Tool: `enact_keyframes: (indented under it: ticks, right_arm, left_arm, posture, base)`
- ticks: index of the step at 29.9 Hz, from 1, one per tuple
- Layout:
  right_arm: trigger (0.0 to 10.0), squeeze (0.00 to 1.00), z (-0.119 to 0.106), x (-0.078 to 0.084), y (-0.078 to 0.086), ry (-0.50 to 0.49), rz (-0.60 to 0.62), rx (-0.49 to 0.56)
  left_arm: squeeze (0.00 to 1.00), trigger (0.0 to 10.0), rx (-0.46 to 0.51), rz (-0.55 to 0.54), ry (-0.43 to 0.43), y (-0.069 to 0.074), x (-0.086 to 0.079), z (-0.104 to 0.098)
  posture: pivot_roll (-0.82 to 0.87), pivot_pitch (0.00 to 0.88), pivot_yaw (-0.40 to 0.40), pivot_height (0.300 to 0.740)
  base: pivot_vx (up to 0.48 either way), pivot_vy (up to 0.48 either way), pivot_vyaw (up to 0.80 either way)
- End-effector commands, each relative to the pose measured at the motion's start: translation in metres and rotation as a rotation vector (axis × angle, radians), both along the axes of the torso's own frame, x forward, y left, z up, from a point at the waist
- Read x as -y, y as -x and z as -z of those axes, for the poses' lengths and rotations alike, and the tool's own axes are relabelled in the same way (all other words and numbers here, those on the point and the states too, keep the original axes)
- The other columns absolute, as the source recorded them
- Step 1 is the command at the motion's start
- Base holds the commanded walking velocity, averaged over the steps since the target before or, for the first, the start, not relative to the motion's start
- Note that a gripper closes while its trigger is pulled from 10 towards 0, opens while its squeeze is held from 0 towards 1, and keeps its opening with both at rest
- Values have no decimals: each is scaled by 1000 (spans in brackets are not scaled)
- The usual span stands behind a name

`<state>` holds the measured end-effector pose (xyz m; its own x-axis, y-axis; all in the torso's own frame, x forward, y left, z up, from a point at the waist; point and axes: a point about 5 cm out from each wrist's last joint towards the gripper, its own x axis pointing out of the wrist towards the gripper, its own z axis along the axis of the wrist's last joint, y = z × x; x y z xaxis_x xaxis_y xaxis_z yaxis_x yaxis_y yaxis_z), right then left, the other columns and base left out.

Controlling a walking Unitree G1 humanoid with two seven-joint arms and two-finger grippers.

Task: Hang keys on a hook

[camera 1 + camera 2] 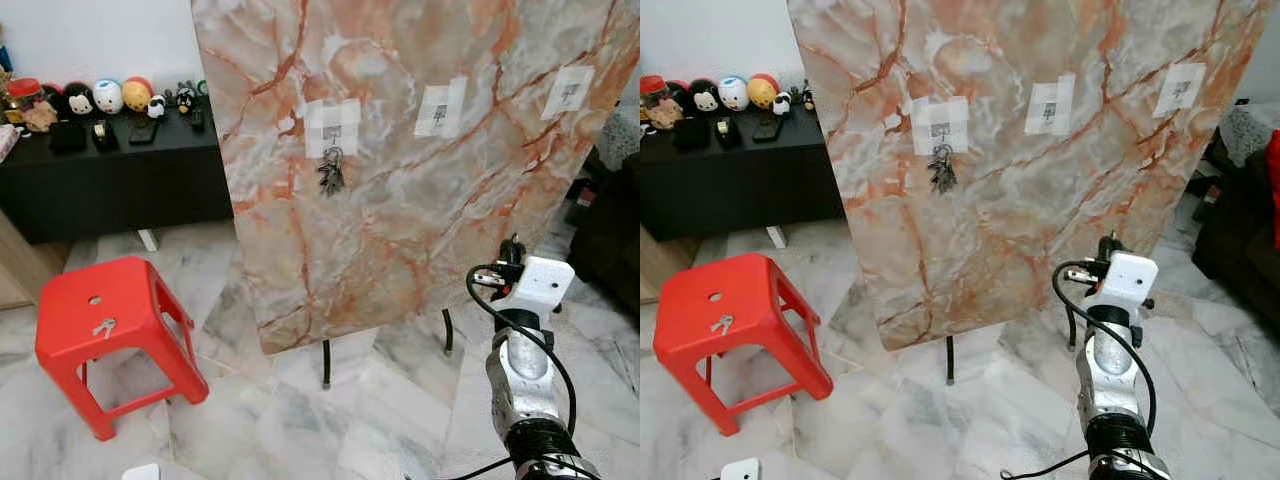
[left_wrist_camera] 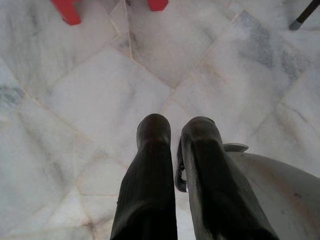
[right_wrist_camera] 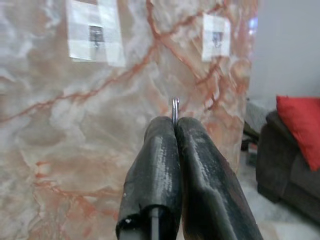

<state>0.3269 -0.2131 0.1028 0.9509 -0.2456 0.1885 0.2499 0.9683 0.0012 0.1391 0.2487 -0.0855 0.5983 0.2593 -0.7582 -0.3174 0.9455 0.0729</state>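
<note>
A tilted marble board [image 1: 420, 200] carries three small hooks on white tape. A bunch of keys [image 1: 330, 170] hangs from the left hook [image 1: 332, 130]. The middle hook [image 1: 439, 110] and right hook [image 1: 569, 93] are bare. My right gripper [image 1: 512, 248] is raised in front of the board's lower right part, a short way off it. In the right wrist view its fingers [image 3: 160, 165] are shut on a thin metal key ring [image 3: 175, 107] that pokes out at the tips. My left gripper [image 2: 172, 130] hangs over the floor, shut and empty.
A red plastic stool [image 1: 100, 320] stands at the left with a pair of keys on its seat. A black sideboard [image 1: 110, 170] with figurines lines the back wall. The board rests on thin black legs [image 1: 326, 365]. A dark sofa [image 3: 290, 165] with a red cushion is at the right.
</note>
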Motion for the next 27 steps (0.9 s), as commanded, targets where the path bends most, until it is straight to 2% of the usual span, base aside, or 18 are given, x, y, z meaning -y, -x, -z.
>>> enact_keyframes:
  ticks: [1, 8, 17, 22, 27]
  right_arm:
    - [10000, 0, -6, 2, -1, 17, 7, 19]
    - [10000, 0, -9, 5, -4, -62, 55, 7]
    - [10000, 0, -17, 2, -10, -57, 35, 15]
    - [10000, 0, -16, -8, -11, -52, 3, 0]
    - [10000, 0, -15, -10, -12, -27, -14, -9]
  left_arm:
    - [0, 10000, -4, -21, 12, 4, 0, 1]
    - [0, 10000, -1, -19, 14, 4, -1, 1]
    - [0, 10000, -7, -15, 20, 5, -1, 2]
    - [0, 10000, -8, -13, 19, 5, -1, 2]
    - [0, 10000, -7, -11, 18, 4, -2, 1]
  posture:
    - [140, 16, -65, 740]
    - [148, 12, -65, 740]
    - [158, 0, -67, 740]
    - [163, 0, -66, 740]
    - [164, 0, -64, 740]
  base:
    - [0, 0, 0]
    - [0, 0, 0]
    - [0, 0, 0]
    - [0, 0, 0]
    - [246, 0, 0]
